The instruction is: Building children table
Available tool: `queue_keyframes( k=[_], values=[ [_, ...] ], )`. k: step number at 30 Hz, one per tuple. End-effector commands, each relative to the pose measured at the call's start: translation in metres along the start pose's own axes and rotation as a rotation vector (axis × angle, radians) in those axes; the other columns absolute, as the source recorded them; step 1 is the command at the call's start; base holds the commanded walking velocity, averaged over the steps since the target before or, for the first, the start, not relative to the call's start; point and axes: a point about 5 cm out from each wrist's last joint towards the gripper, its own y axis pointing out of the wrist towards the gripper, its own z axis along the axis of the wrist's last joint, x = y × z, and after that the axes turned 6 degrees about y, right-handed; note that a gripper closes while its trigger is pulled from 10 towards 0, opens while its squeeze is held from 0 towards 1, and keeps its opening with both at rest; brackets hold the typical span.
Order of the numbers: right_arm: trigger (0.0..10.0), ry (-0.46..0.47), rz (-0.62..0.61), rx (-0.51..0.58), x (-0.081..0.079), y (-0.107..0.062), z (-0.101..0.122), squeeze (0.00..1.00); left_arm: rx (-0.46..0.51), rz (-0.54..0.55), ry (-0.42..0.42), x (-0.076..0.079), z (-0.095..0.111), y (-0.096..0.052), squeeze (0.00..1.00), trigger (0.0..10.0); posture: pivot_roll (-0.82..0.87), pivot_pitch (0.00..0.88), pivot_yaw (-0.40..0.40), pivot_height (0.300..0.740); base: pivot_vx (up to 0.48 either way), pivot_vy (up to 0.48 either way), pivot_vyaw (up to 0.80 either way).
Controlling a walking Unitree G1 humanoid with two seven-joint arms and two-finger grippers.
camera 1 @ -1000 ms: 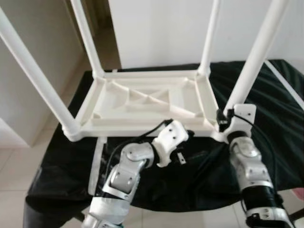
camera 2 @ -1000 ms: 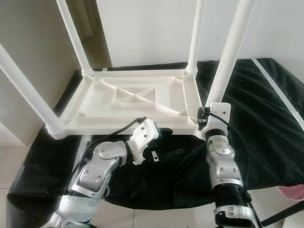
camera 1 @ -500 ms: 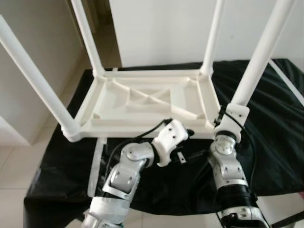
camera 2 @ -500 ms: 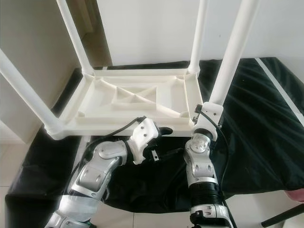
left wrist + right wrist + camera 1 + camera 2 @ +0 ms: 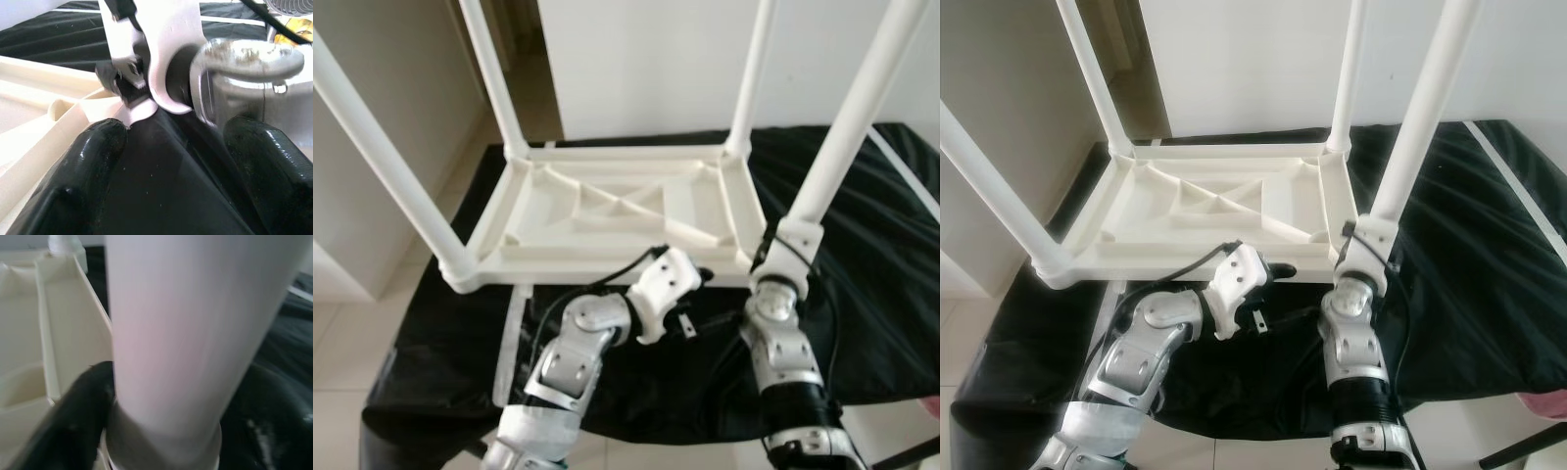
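The child's table (image 5: 622,211) lies upside down on the black-draped counter (image 5: 871,294), four legs up. Step in hand appears to be seating the last leg (image 5: 847,117) at the 4 o'clock corner: the right gripper (image 5: 161,431) is clamped around its base. Next move likely calls for a firm twist or push into the socket. The right wrist view shows a finger (image 5: 83,406) against the leg. The left gripper (image 5: 171,161) hovers at 6 o'clock, fingers apart, holding nothing.
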Motion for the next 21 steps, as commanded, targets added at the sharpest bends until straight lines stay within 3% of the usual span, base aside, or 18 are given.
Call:
queue_keyframes(
  k=[1, 4, 6, 8, 9, 13, 17, 21],
  values=[
    [10.0, -0.022, -0.012, -0.032, 0.004, -0.002, -0.008, 1.0, 0.004, 0.111, 0.017, -0.007, 0.004, 0.003, 0.0, 10.0, -0.07, 0.0, 0.048, 0.74, 0.0, 0.0, 0.0],
    [10.0, -0.021, 0.062, -0.024, 0.009, 0.0, -0.005, 1.0, 0.008, 0.111, 0.014, -0.008, 0.005, 0.002, 0.0, 10.0, -0.07, 0.0, 0.047, 0.74, 0.0, 0.0, 0.0],
    [10.0, -0.007, 0.145, 0.011, 0.024, 0.002, -0.003, 1.0, 0.018, 0.108, 0.008, -0.006, 0.007, 0.0, 0.0, 10.0, -0.07, 0.0, 0.046, 0.74, 0.0, 0.0, 0.0],
    [10.0, -0.007, 0.145, 0.011, 0.024, 0.002, -0.003, 1.0, 0.018, 0.108, 0.008, -0.006, 0.007, 0.0, 0.0, 10.0, -0.07, 0.0, 0.046, 0.74, 0.0, 0.0, 0.0],
    [10.0, 0.01, 0.274, 0.046, 0.037, 0.004, -0.001, 0.0, 0.019, 0.107, 0.006, -0.006, 0.007, 0.0, 0.0, 10.0, -0.07, 0.0, 0.047, 0.74, 0.0, 0.0, 0.0],
    [10.0, 0.03, 0.466, 0.059, 0.046, 0.003, 0.0, 0.0, 0.022, 0.105, 0.004, -0.006, 0.007, 0.001, 0.0, 10.0, -0.07, 0.0, 0.051, 0.74, 0.0, 0.0, 0.0],
    [10.0, 0.023, 0.526, 0.051, 0.051, 0.005, -0.001, 0.0, 0.023, 0.101, 0.006, -0.006, 0.007, 0.002, 0.0, 10.0, -0.08, 0.0, 0.051, 0.74, 0.0, 0.0, 0.0],
    [10.0, -0.021, 0.69, 0.062, 0.057, 0.007, 0.001, 0.0, 0.023, 0.088, 0.004, -0.004, 0.006, 0.003, 0.0, 10.0, -0.08, 0.0, 0.056, 0.74, 0.0, 0.0, 0.0]
  ],
)
